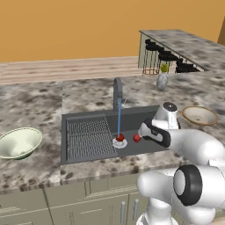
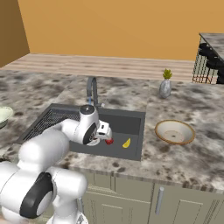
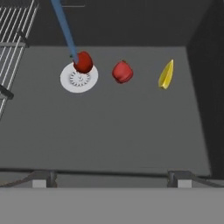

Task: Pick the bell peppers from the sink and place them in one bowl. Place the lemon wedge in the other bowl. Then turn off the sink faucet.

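The two-finger gripper (image 3: 111,178) is held above the floor of the dark grey rectangular sink (image 3: 131,131), its small dark finger tips spread wide with nothing between them. Nothing has been lifted yet, so the step in hand is judged to be the approach to the first pepper.

In the hand view, two small glossy red bell peppers lie ahead: one near the centre (image 3: 122,71) at about 12 o'clock, the other (image 3: 83,62) at 11 o'clock, resting on the rim of the round pale drain (image 3: 78,79) under a thin blue stream of water (image 3: 64,28). The tiny yellow lemon wedge (image 3: 166,74) lies at 1 o'clock, apart from both.

The next move is judged to call for a descent over a pepper, with the fingers closed round it.

Further off, the shallow tan bowl (image 2: 175,131) sits on the marbled counter (image 2: 197,153) right of the sink, the deeper pale green bowl (image 1: 18,142) on its left, and the grey arched faucet (image 1: 117,90) behind.

No brands, labels or writing can be read.
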